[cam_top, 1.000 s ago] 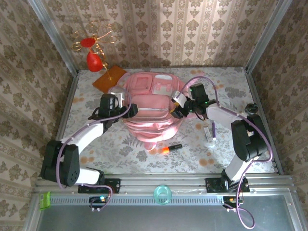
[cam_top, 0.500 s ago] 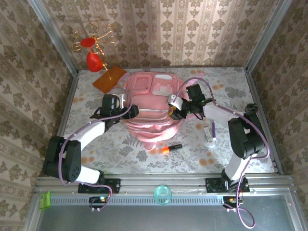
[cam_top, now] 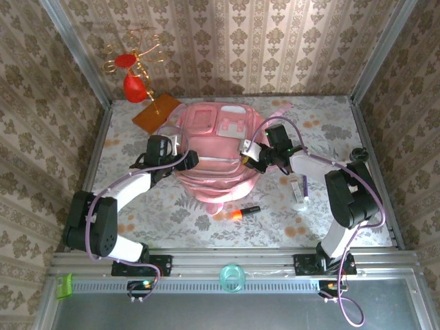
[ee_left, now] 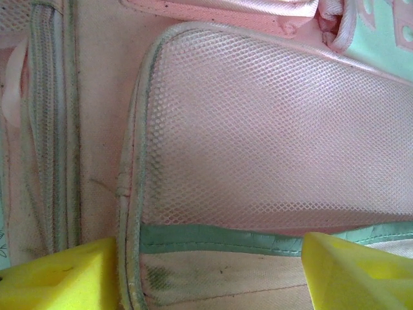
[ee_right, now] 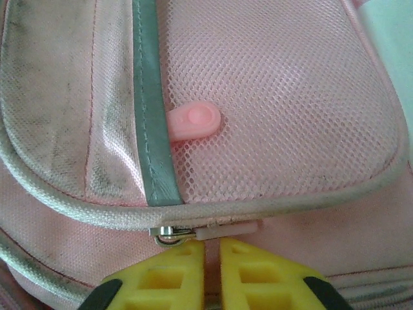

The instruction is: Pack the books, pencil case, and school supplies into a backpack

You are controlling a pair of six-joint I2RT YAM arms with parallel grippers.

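The large soft pink fabric backpack [cam_top: 216,148] is lying flat in the middle of the floral-patterned table [cam_top: 172,206], and the step in hand looks to be opening it, since a compartment must be unzipped before anything can go in. The right gripper [ee_right: 208,258] is holding its yellow fingers nearly closed right at the small pale pink zipper pull [ee_right: 227,227], which is sitting just beside the metal slider [ee_right: 169,234] below the piped edge of a mesh pocket. The left gripper [ee_left: 210,252] is hanging over the bag's opposite side with its jaws standing wide apart and holding nothing, the pink mesh side pocket [ee_left: 271,129] lying beneath them. The short orange-and-black marker [cam_top: 245,211] is waiting on the table just in front of the backpack, and the slim clear-whitish stick [cam_top: 302,189] is lying near the right arm, both outside the bag. The next move is probably calling for the right gripper to be drawing the pull along the zipper track while the left one is pressing or pinching the fabric to stop the soft bag from sliding. The pull is small, so it could be slipping from the grip if it is tugged off the line of the track.
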